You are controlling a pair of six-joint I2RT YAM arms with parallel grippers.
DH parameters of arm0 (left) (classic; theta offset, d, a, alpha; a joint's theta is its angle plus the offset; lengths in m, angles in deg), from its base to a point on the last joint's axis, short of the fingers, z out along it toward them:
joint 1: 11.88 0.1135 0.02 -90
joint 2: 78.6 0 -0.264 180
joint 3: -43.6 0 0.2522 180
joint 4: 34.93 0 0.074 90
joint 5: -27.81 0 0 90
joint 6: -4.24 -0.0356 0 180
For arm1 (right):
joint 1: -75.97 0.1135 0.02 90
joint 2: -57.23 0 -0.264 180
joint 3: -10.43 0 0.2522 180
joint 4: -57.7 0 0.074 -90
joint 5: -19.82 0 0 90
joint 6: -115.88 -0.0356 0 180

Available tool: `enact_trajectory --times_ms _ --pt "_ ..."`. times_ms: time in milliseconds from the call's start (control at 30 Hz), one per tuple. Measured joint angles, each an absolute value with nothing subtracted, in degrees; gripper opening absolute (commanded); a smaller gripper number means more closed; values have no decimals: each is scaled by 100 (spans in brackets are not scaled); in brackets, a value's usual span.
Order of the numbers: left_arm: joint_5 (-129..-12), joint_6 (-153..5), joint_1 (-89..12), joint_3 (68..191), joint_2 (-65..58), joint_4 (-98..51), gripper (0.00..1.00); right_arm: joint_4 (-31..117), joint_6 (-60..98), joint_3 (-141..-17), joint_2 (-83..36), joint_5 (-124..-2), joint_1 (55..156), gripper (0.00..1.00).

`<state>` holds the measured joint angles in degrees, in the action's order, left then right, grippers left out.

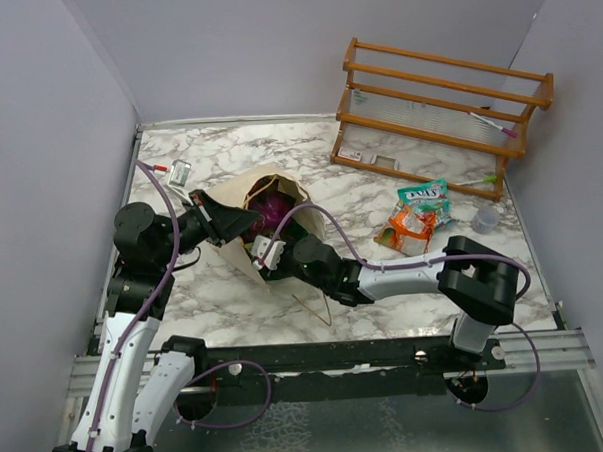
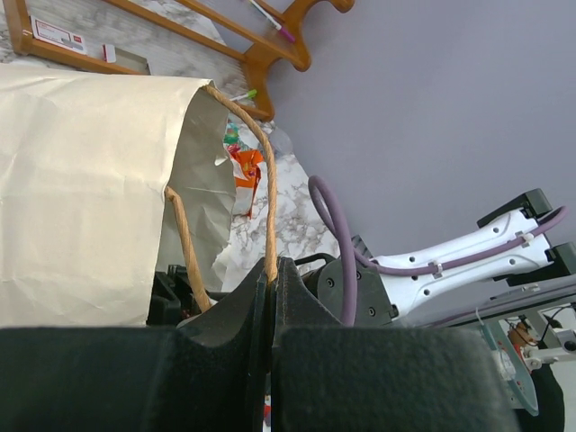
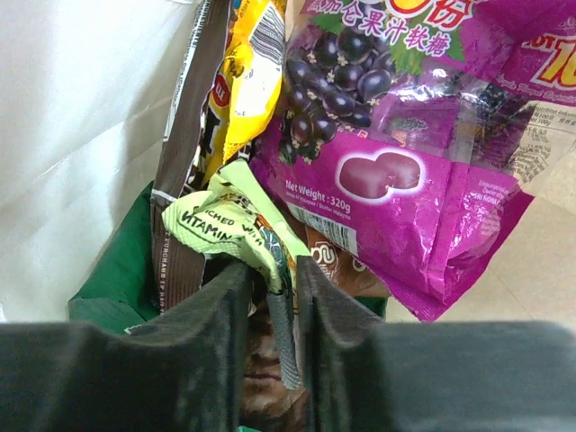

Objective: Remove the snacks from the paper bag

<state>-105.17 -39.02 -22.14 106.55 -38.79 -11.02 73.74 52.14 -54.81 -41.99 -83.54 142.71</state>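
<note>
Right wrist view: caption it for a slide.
Right end effector pinches a light-green packet inside the paper bag, beside a purple packet.

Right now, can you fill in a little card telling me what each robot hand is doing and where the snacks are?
Left gripper: shut on the thin brown cord handle of the cream paper bag
Right gripper: inside the bag, pinching a light-green foil packet
In bag: big magenta-purple grape packet, yellow packet
Already out: orange packet and green-white packet on the marble table
</note>
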Motion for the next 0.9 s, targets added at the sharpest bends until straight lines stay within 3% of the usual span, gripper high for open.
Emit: enact_trajectory --times_ms 100,367,900 --pt "-10517 -3904 -2214 10655 -3879 -1095 0 7368 5183 -5481 -4201 -8333 14271 2" --pt "-10480 -3950 -2214 10658 -3881 -962 0 6760 4818 -5510 -3928 -8453 14271 1" --pt "-10209 -4120 -2214 10725 -3927 -862 0 4896 2927 -4561 -208 -8448 14271 1"
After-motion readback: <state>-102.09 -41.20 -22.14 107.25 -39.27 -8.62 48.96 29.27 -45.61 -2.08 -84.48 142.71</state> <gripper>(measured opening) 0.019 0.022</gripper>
